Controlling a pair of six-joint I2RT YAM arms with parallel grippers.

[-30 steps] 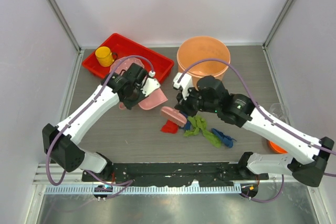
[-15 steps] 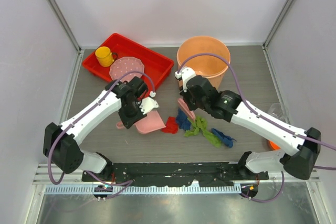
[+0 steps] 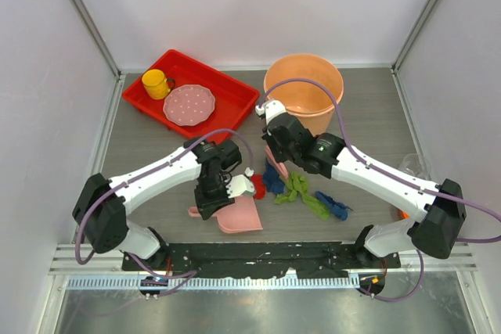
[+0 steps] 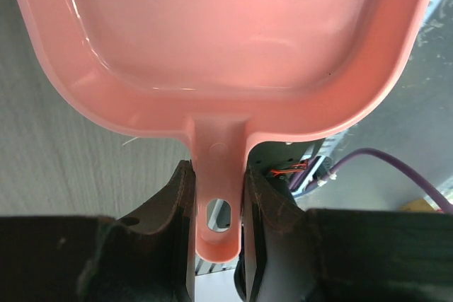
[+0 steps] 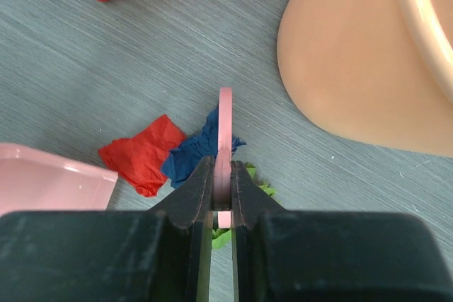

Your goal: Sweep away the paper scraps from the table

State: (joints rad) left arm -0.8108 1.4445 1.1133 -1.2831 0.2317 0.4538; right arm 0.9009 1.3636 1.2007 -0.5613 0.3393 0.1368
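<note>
Looks barely begun, judged from the dark worktop [image 3: 149,134], with nothing gathered off it so far. At the far side, well apart from the mess, an orange bucket [image 3: 304,84] and beside it a red tray [image 3: 243,98]. Nearer the front, the pink dustpan [image 3: 239,217], clenched by its handle in the left claw [image 4: 218,199] and bare inside, going by the left wrist view. Just to its right, the pink brush [image 5: 225,122], pinched tight along its thin edge by the right claw [image 5: 222,192] and poised over the clutter from the bucket's side. Smallest of all, the paper scraps [image 3: 297,188]: red, blue and green bits lying loose near the middle between the two arms, the red one just beside the pan's corner and one blue twist off to the right of the bunch. Left to do, by this reckoning: nearly everything, meaning set the pan's lip against the pile, draw each scrap in, fetch the stray blue one, then tip the lot out, probably into the bucket.
</note>
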